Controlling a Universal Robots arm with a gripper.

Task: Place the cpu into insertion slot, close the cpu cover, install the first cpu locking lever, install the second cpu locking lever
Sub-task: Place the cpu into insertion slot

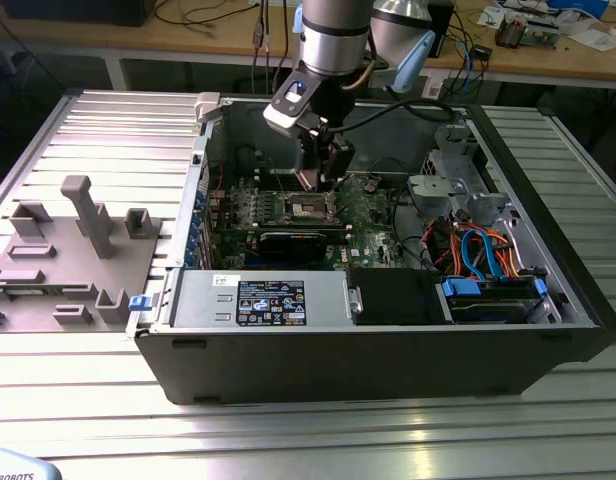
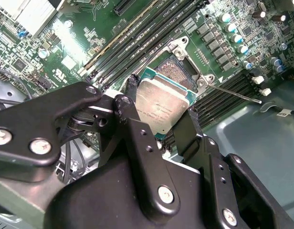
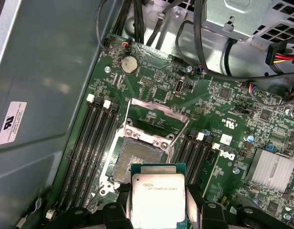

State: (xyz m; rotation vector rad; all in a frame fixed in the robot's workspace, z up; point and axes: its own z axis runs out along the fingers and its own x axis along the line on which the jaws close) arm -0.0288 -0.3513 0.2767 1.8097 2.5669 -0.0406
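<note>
My gripper (image 2: 161, 110) has its jaws clamped on the cpu (image 2: 162, 100), one black finger (image 2: 131, 90) pressed on each opposite edge, silvery top facing up in both wrist views. So the chip's in my grip, not seated. It sits just above the open socket (image 3: 130, 162) and overlaps its near edge in the first wrist view. Past that, the cpu cover (image 3: 146, 137) is flipped up and back, and a thin locking lever (image 2: 235, 94) pokes out loose beside it. All of this is on the green motherboard (image 3: 218, 102), down inside the opened computer case (image 1: 388, 350).
</note>
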